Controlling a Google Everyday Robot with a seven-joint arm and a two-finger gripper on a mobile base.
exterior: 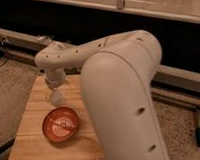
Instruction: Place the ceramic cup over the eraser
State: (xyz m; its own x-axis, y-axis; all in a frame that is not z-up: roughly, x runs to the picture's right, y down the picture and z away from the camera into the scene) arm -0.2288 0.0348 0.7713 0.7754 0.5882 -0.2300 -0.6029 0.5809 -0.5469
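Gripper [56, 90] of the robot hangs over the far left part of the table, at about 12 o'clock from the bowl, pointing down from a short rounded wrist. Its tip meets the top of the cup, and whether it is spread, pressed together or pinching the cup cannot be told from this view. Biggest of all is the arm [125, 98]: a broad pale shell fills the middle and the 5 o'clock part of the view, and from its top a slimmer link with a row of small dark holes runs towards 9 o'clock, bending down into the wrist. Beneath it stands the table [32, 143], a light wooden top made of boards, seen from above at an angle; the arm covers its whole right side. Speckled grey floor [9, 91] lies at 9 o'clock from the table, and a long pale rail [16, 39] crosses behind the table from 10 o'clock towards 3 o'clock, with darkness above it. On the table's near left part sits the bowl [61, 124], round, orange-red, with a pale pattern inside. Just at 12 o'clock from the bowl's rim is the cup [58, 99], small and whitish, right under the gripper; whether its base touches the wood cannot be told. No part of the eraser shows, since the arm hides that side of the table.
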